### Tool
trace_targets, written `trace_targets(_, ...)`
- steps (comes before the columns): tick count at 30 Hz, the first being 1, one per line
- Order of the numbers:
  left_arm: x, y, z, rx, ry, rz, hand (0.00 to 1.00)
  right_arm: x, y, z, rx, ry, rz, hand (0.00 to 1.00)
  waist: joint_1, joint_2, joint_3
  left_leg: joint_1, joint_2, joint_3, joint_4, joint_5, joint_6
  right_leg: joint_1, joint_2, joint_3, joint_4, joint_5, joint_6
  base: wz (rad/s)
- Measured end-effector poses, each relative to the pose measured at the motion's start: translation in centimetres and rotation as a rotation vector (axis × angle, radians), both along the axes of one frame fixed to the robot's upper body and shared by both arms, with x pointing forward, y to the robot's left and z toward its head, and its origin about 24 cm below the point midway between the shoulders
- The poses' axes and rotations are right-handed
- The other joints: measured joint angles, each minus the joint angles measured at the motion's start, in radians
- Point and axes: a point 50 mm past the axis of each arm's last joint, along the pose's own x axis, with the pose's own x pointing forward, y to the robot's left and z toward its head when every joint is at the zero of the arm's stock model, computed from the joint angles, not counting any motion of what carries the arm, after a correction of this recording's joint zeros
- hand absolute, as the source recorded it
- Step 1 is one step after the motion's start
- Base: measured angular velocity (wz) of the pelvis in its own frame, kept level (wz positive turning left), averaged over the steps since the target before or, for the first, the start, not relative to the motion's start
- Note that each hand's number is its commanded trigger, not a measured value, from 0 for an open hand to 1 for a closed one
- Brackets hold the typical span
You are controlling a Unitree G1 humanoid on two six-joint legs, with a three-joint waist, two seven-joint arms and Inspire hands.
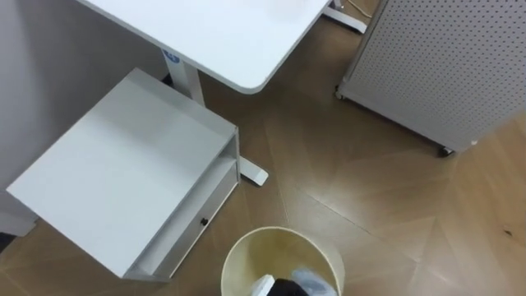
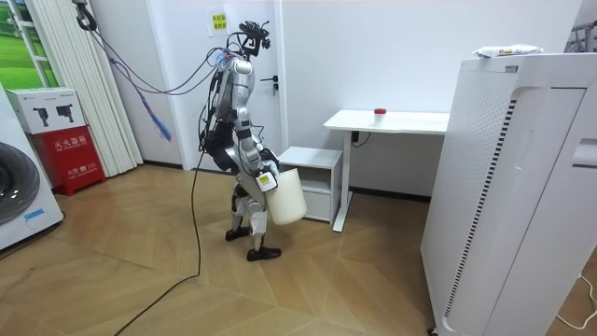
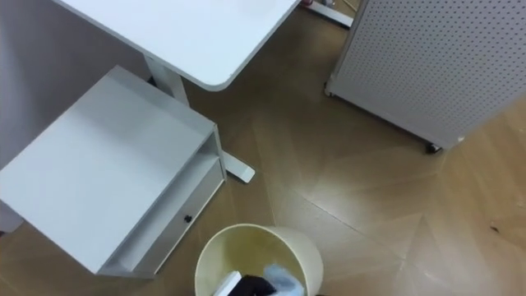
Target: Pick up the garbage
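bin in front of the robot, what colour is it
The bin is cream, best seen in the left eye view.

The bin (image 1: 245, 261) is a round, pale cream pail with an open top, seen from above at the bottom edge of the eye views. In the room view it hangs off the floor at the robot's thighs. Inside lies a crumpled pale bluish scrap (image 1: 313, 279), beside a black and white shape (image 1: 279, 289) too cut off to tell.
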Motion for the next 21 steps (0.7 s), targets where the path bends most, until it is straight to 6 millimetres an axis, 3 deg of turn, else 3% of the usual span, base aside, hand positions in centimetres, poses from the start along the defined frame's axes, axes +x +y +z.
trace_targets(5, -0.2, 0.7, -0.3, 0.007, 0.02, 0.009, 0.0, -0.2, -0.1, -0.1, -0.003, 0.007, -0.001, 1.0, 0.006, -0.001, -0.0006, 0.015, 0.001, 0.002, -0.006, 0.0, 0.0, 0.016, 0.004, 0.0, -0.012, 0.007, -0.001, -0.02)
trace_targets(14, -1.6, 3.3, -1.8, 0.054, 0.095, 0.033, 0.0, -1.2, -0.3, -0.6, 0.035, 0.044, 0.001, 1.0, 0.048, 0.004, -0.0006, 0.112, -0.001, 0.005, -0.046, 0.002, 0.0, 0.116, 0.004, -0.008, -0.051, 0.011, 0.005, 0.0)
trace_targets(16, -1.5, 3.9, -1.8, 0.062, 0.093, 0.057, 0.0, -1.5, -0.6, -0.7, 0.038, 0.051, -0.011, 1.0, 0.055, 0.011, -0.0025, 0.134, -0.004, 0.005, -0.062, 0.005, 0.005, 0.142, 0.002, -0.014, -0.072, 0.015, 0.01, 0.07)
trace_targets(18, -1.5, 4.9, -1.9, 0.073, 0.086, 0.085, 0.0, -1.9, -1.2, -0.8, 0.035, 0.056, -0.037, 1.0, 0.058, 0.028, -0.0113, 0.163, -0.014, 0.002, -0.092, 0.014, 0.008, 0.173, -0.001, -0.014, -0.103, 0.025, 0.018, 0.02)
trace_targets(21, -1.1, 6.4, -1.8, 0.096, 0.063, 0.119, 0.0, -2.1, -2.1, -0.9, 0.021, 0.065, -0.059, 1.0, 0.063, 0.04, -0.0118, 0.215, -0.024, 0.005, -0.123, 0.016, 0.011, 0.217, -0.005, -0.013, -0.12, 0.027, 0.025, -0.02)
